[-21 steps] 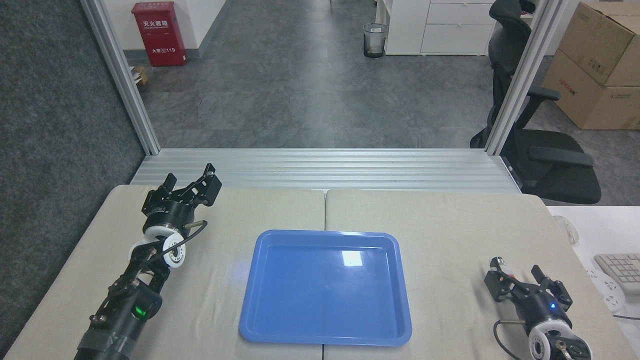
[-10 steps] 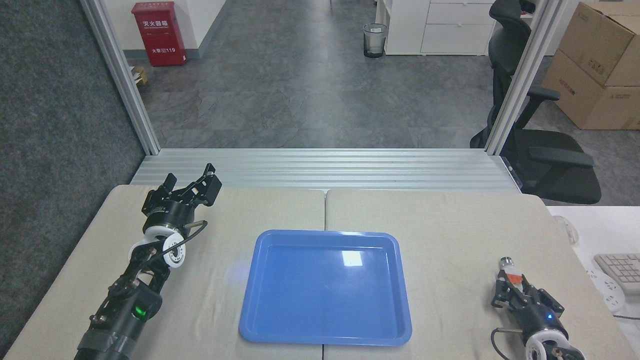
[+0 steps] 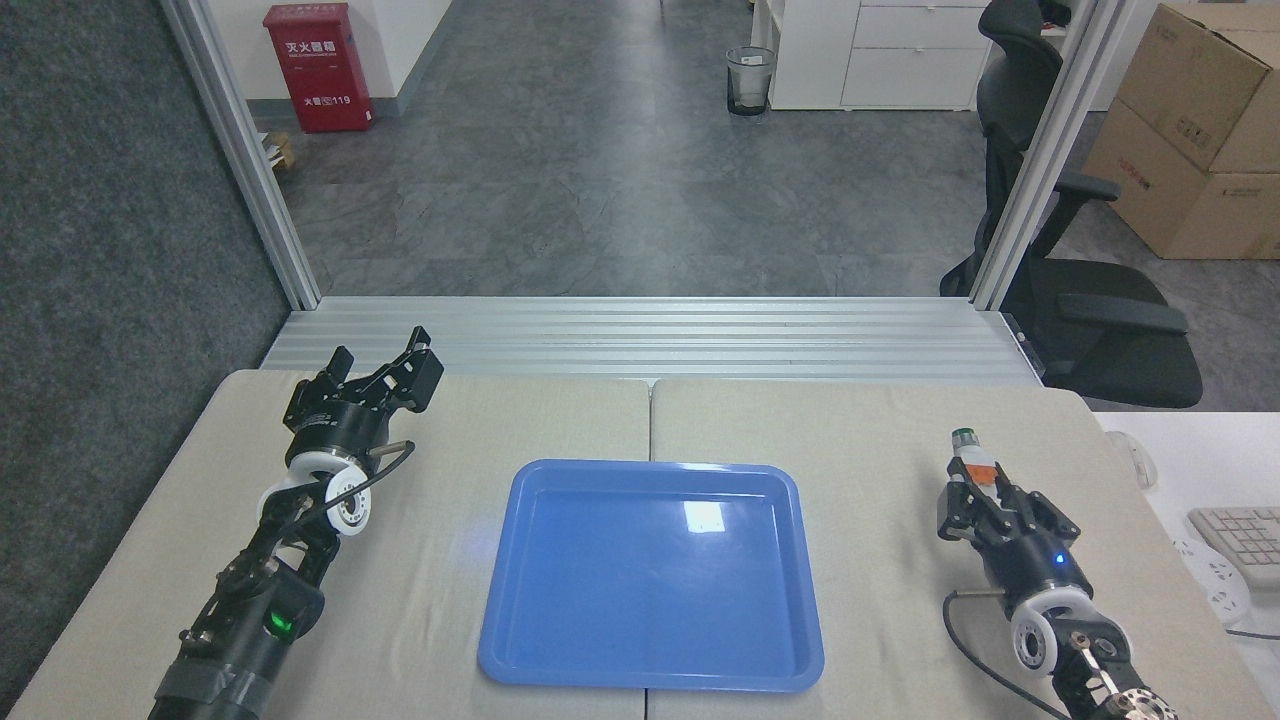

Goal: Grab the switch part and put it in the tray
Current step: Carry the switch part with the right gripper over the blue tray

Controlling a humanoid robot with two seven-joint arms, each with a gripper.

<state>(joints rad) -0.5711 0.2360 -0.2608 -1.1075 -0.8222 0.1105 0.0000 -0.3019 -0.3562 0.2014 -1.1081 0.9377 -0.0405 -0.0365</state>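
Observation:
The switch part (image 3: pixel 972 454), white with an orange-red block and a green-tipped head, sticks up out of my right gripper (image 3: pixel 978 487), which is shut on it above the right side of the table. The blue tray (image 3: pixel 520 620) lies flat in the middle of the table, well to the left of that gripper, with nothing in it. My left gripper (image 3: pixel 385 365) rests open over the table's far left corner, holding nothing.
Beige cloth covers the table (image 3: pixel 880 440). A white side desk with a keyboard (image 3: pixel 1240 540) and a mouse (image 3: pixel 1140 458) borders the right edge. An aluminium rail (image 3: pixel 640 335) runs along the far edge, with a black office chair (image 3: pixel 1090 300) beyond.
My right gripper closed on the switch part, then lifted it and carried it up and slightly left, away from the table's near right corner. The left arm stayed still.

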